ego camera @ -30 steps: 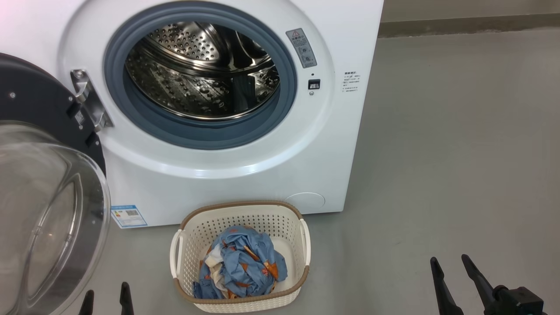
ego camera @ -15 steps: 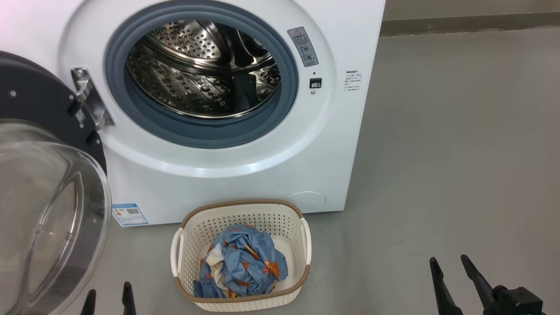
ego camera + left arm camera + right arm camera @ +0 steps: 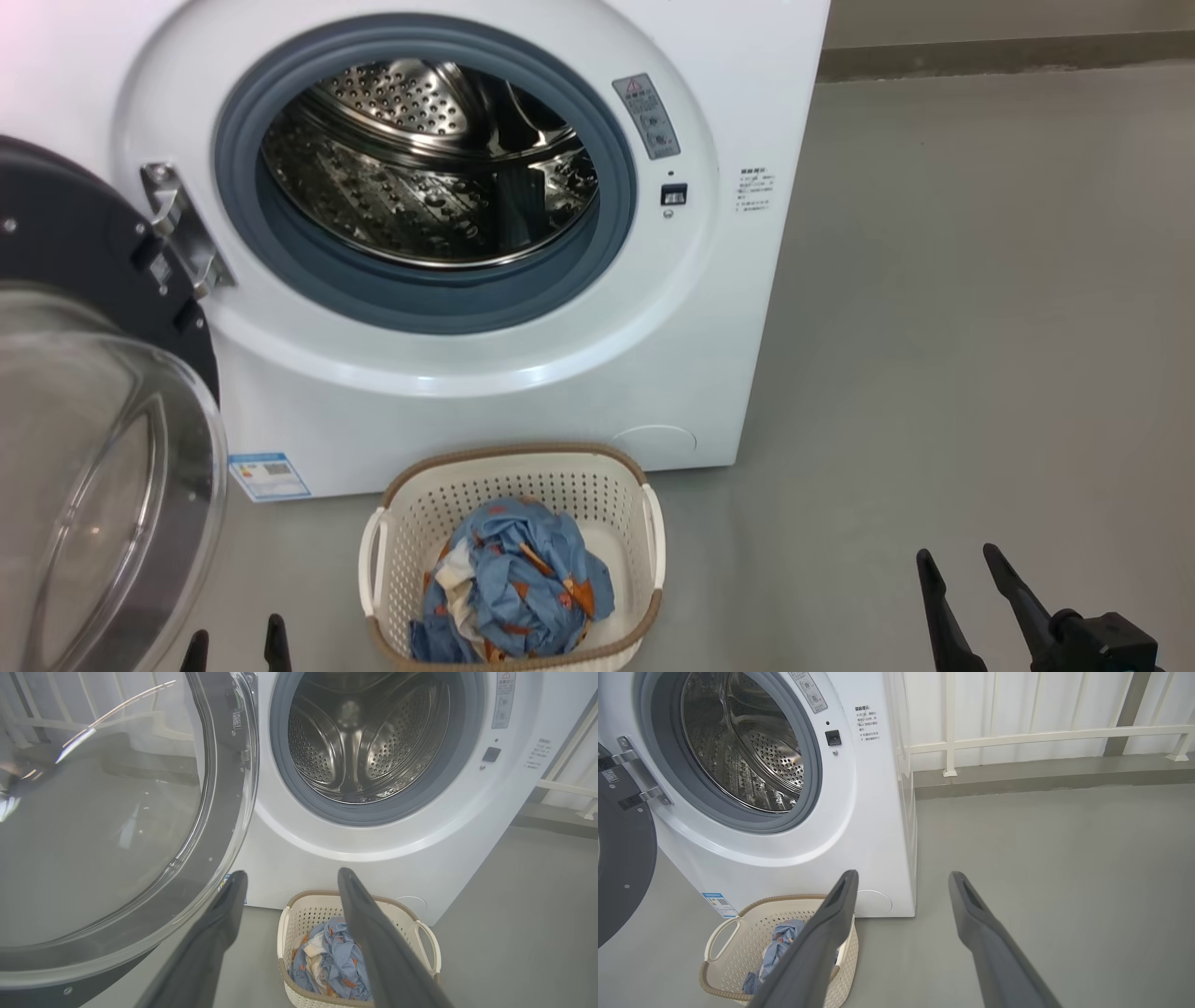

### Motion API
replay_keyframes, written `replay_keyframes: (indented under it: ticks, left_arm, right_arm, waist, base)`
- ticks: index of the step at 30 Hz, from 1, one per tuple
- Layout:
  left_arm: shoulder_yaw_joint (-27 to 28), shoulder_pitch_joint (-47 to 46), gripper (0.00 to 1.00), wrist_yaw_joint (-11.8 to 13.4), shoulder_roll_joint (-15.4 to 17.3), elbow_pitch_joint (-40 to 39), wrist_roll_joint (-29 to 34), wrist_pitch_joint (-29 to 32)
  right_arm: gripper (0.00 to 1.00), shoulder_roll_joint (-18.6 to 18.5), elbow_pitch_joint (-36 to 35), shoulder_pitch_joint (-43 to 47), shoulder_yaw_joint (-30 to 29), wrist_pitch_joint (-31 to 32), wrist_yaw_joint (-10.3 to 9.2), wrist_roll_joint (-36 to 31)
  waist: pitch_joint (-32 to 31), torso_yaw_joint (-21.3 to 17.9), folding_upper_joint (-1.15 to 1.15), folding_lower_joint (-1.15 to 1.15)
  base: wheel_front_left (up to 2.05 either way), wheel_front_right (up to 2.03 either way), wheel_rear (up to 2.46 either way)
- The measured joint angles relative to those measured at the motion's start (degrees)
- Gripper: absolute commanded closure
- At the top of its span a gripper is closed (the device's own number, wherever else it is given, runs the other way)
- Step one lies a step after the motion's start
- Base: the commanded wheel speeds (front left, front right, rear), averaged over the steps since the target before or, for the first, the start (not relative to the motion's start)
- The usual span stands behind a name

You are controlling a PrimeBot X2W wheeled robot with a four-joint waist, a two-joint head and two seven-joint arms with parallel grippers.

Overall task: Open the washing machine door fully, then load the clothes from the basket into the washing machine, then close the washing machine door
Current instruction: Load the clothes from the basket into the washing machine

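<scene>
Washing machine door (image 3: 84, 467) hangs open. Clothes (image 3: 513, 588) sit bundled in basket (image 3: 509, 454) before the washing machine (image 3: 523, 411). Left gripper (image 3: 236, 635) and right gripper (image 3: 958, 555) both spread wide.

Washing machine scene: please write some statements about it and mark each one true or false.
1. The door stands open. True.
2. The basket stands on the floor in front of the washer. True.
3. The clothes lie on the floor. False: they lie in the basket.
4. The left end effector grips the clothes. False: it is open and holds nothing.
5. The right end effector is open. True.
</scene>
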Motion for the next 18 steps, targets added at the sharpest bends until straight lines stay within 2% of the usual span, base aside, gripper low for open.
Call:
replay_keyframes:
  ticks: [8, 18]
  left_arm:
    - [0.1, 0.0, 0.0, 1.0, 0.0, -0.3, 0.7, 0.0]
    - [0.0, 0.0, 0.0, 1.5, 0.0, -0.5, 1.5, 0.0]
  right_arm:
    - [0.0, 0.0, 0.0, 0.0, 0.0, 0.0, 0.0, 0.0]
    - [0.0, 0.0, 0.0, 0.0, 0.1, 0.0, 0.0, 0.0]
  waist:
    - [0.0, 0.0, 0.0, 0.0]
    - [0.0, -0.1, 0.0, 0.0]
  base:
    - [1.08, -1.08, 0.0]
    - [0.1, -0.1, 0.0]
